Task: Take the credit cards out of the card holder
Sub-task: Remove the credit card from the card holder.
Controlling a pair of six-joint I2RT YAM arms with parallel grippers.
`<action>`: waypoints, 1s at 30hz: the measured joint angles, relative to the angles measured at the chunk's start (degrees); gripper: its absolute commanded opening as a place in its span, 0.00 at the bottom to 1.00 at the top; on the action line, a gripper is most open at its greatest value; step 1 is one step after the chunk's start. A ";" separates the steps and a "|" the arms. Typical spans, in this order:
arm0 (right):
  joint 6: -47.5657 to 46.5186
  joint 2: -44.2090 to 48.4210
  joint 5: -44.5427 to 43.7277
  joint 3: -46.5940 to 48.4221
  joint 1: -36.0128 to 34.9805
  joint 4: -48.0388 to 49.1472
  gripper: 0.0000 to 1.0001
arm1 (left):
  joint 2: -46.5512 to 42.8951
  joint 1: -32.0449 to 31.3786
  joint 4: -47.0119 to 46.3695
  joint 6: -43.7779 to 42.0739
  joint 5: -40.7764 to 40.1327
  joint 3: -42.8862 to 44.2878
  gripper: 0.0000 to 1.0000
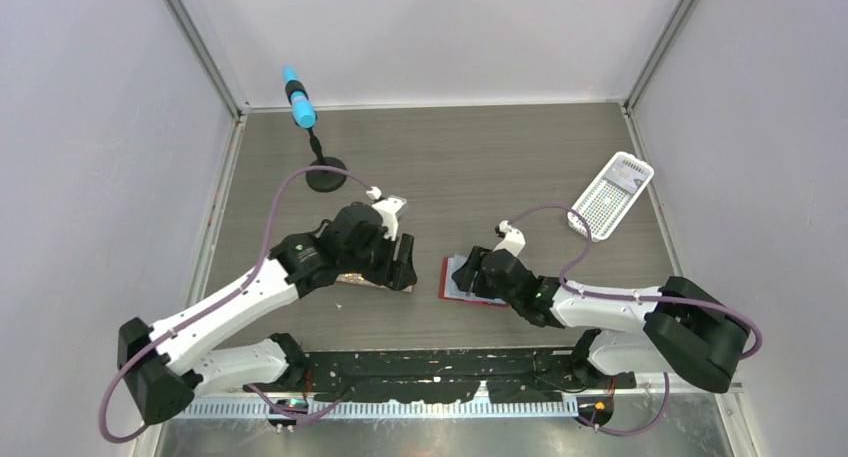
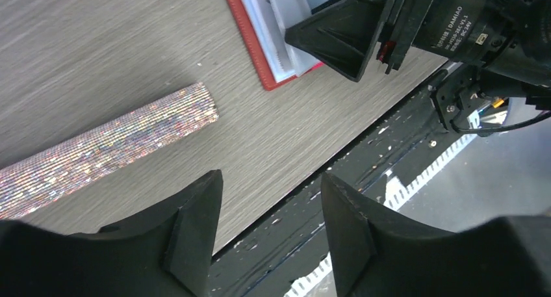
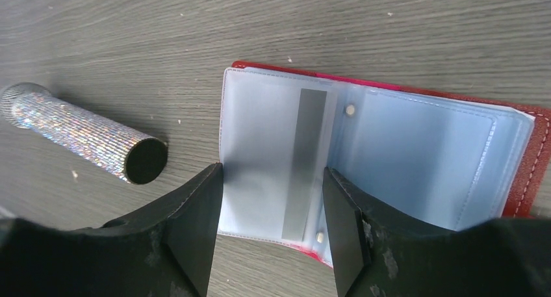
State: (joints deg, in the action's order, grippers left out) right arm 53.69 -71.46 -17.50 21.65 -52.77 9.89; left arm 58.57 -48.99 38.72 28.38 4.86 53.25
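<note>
The card holder (image 1: 458, 277) (image 3: 520, 173) (image 2: 250, 47) is a red wallet lying open on the table, its light blue pockets facing up. A pale credit card (image 3: 266, 141) with a grey stripe sits inside the left pocket. My right gripper (image 1: 472, 273) (image 3: 271, 203) is right over that pocket. It is partly open, and its fingers (image 3: 195, 225) pinch the pocket by its sides. My left gripper (image 1: 404, 267) (image 2: 269, 206) hangs open near the table's front edge, left of the wallet, with nothing between its fingers.
A glittery tube (image 1: 352, 277) (image 2: 110, 147) (image 3: 78, 131) lies just left of the wallet, under the left arm. A white perforated basket (image 1: 612, 192) sits at the back right. A blue-tipped stick on a black round base (image 1: 325, 175) stands at the back left.
</note>
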 measured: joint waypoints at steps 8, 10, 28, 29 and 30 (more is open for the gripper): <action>-1.16 4.13 6.38 -6.91 3.56 9.51 0.47 | 14.34 0.00 -8.92 4.37 3.91 -0.02 0.11; -1.31 4.83 7.67 -8.24 4.20 11.34 0.47 | 18.60 0.00 -10.82 5.09 4.46 0.09 0.04; -1.77 5.49 13.70 -11.93 5.73 19.23 0.47 | 38.58 0.24 -26.12 10.27 11.02 3.10 0.00; -1.77 5.49 13.86 -11.96 5.75 19.26 0.48 | 38.88 0.28 -26.60 10.29 11.43 3.10 0.00; -1.77 5.49 14.08 -11.96 5.75 19.32 0.50 | 39.10 0.33 -26.95 10.34 11.72 3.10 0.00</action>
State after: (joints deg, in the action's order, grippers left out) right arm 51.92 -65.98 -3.42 9.69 -47.03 29.21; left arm 97.67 -48.66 11.77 38.72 16.58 56.36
